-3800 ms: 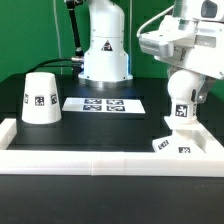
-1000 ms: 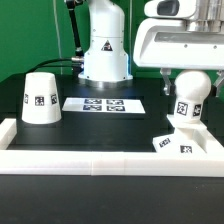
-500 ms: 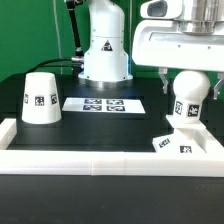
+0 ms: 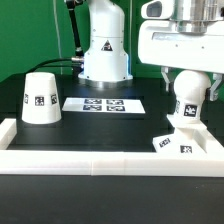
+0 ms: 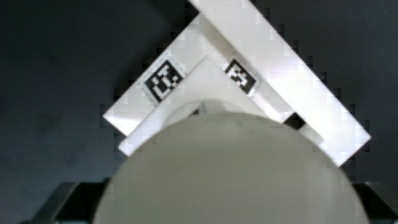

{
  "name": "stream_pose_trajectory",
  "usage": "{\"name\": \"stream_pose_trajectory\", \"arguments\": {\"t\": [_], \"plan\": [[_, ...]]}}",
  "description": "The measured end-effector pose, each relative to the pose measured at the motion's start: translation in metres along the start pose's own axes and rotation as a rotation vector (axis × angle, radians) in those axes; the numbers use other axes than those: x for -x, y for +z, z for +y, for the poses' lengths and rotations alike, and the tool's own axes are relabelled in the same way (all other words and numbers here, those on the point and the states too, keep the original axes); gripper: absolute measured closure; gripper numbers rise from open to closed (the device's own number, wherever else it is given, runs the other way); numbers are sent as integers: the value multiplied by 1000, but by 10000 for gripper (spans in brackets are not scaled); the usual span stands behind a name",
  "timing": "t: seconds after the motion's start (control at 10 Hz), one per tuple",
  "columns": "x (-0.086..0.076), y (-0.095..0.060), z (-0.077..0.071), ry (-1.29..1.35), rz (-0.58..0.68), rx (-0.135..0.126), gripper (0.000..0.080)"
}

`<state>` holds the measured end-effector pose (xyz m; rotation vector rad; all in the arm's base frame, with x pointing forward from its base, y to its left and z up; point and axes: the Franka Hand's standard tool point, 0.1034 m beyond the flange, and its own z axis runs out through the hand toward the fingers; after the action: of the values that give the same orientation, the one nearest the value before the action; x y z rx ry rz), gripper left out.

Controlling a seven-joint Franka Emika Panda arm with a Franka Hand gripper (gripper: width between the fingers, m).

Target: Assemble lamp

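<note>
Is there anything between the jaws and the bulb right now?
Nothing visible. The gripper hangs open right above the bulb, which stands upright on the base. The wrist view shows the bulb's round head directly below. The shade sits far off at the exterior view's left.

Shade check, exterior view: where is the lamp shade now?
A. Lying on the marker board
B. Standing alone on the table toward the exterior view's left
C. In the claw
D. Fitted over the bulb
B: the shade stands by itself, while the bulb sits bare on the base at the exterior view's right.
</note>
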<state>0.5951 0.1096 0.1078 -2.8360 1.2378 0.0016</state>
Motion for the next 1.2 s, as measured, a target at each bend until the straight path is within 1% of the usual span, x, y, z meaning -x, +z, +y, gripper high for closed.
{"name": "stream_pose_trajectory", "arguments": {"t": [0.1, 0.3, 0.5, 0.7, 0.8, 0.9, 1.0, 1.1, 1.2], "plan": [[0, 0, 0, 95, -5, -8, 222], [-5, 1, 4, 285, -8, -43, 222], [-5, 0, 2, 487, -28, -55, 222], [-3, -1, 0, 529, -39, -48, 222], [-1, -1, -2, 579, -49, -54, 222], [0, -1, -2, 572, -50, -54, 222], [0, -1, -3, 560, -51, -55, 124], [1, -1, -3, 548, -54, -56, 107], [3, -3, -3, 505, -54, -55, 107]]}}
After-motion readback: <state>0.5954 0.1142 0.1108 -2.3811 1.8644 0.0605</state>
